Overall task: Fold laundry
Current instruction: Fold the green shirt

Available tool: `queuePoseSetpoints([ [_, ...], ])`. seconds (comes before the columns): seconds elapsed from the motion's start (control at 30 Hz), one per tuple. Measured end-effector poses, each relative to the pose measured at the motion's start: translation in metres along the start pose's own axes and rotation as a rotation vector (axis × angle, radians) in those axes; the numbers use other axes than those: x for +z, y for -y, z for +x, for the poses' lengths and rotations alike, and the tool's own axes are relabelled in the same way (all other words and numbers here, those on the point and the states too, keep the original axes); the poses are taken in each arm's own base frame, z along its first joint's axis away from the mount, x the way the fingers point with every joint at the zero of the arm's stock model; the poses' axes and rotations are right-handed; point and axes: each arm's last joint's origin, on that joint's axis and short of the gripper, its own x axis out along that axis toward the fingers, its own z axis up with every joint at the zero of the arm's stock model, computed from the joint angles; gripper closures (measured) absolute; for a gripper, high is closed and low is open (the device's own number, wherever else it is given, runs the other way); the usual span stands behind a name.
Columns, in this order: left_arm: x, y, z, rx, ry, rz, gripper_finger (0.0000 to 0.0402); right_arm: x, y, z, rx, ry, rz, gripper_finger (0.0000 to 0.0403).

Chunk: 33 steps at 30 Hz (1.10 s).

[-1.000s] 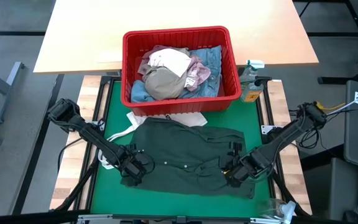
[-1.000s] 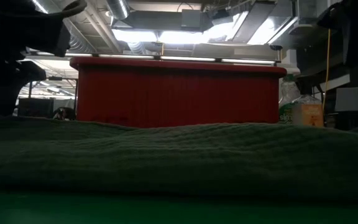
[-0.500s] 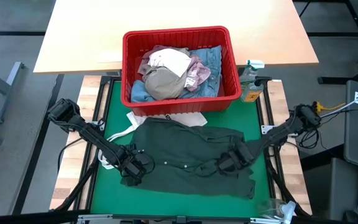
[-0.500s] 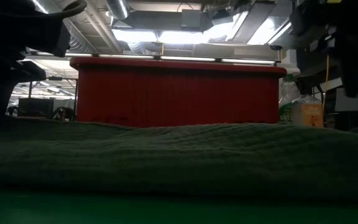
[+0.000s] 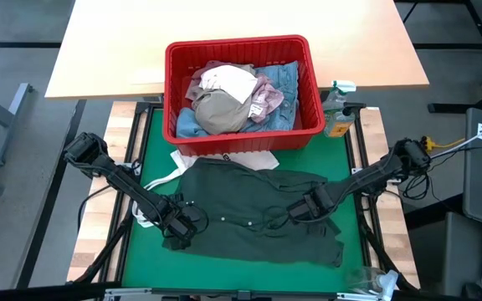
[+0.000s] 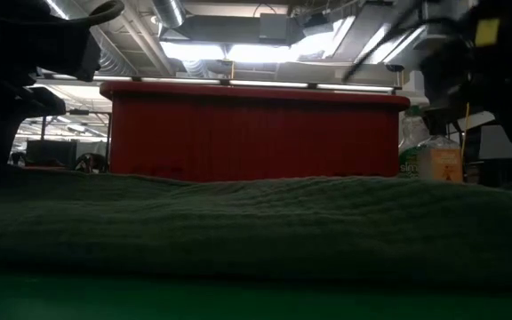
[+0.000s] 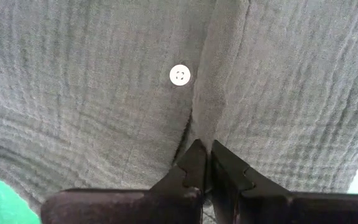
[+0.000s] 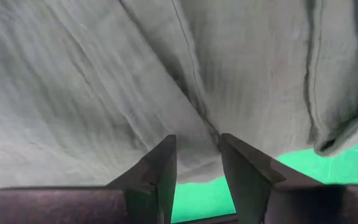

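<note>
The dark green top (image 5: 253,213) lies spread flat on the green mat (image 5: 141,267), its buttoned front facing up. My left gripper (image 5: 178,227) is shut on the top's left part, close to a white button (image 7: 179,76). My right gripper (image 5: 295,214) hangs open over the top's right half and points down. A raised crease (image 8: 194,106) in the cloth runs toward the gap between its fingers (image 8: 197,165). In the low view the top (image 6: 256,222) fills the foreground. My left gripper pinches a small raised fold of the top (image 7: 194,134) between its two fingertips, beside the button strip. The fingers come from above, pointing down. The cloth around the fold lies flat on the mat. My right gripper: I cannot tell whether its fingertips touch the cloth.
A red basket (image 5: 170,84) with more garments stands at the mat's far edge. A white bag (image 5: 228,159) lies partly under the top's far edge. A spray bottle (image 5: 337,113) stands at the far right. Bare mat shows along the near edge.
My right gripper has moved from the top's right edge toward the table's far side, over the top's right half, and has sunk lower, tipping to point more steeply down. Its fingers stay open. The top has not shifted.
</note>
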Motion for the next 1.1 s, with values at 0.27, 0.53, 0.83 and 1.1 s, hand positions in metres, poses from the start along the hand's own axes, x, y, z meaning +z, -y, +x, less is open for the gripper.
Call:
queuePoseSetpoints([
  [0.27,0.000,0.000,0.000,0.000,0.000,0.000,0.0396,-0.001,0.000,0.007,0.011,-0.008,-0.006,0.0280],
  [0.53,-0.001,-0.001,-0.001,-0.009,-0.031,-0.005,0.0399,-0.001,-0.001,0.007,0.046,-0.020,0.004,0.0388],
  [0.83,0.004,-0.002,-0.027,0.103,-0.084,0.012,0.0401,-0.002,-0.002,-0.010,0.017,-0.031,0.049,0.0396],
  [1.1,0.008,-0.004,-0.039,0.184,-0.061,0.023,0.0401,-0.006,0.001,-0.026,-0.053,-0.065,0.163,0.0399],
])
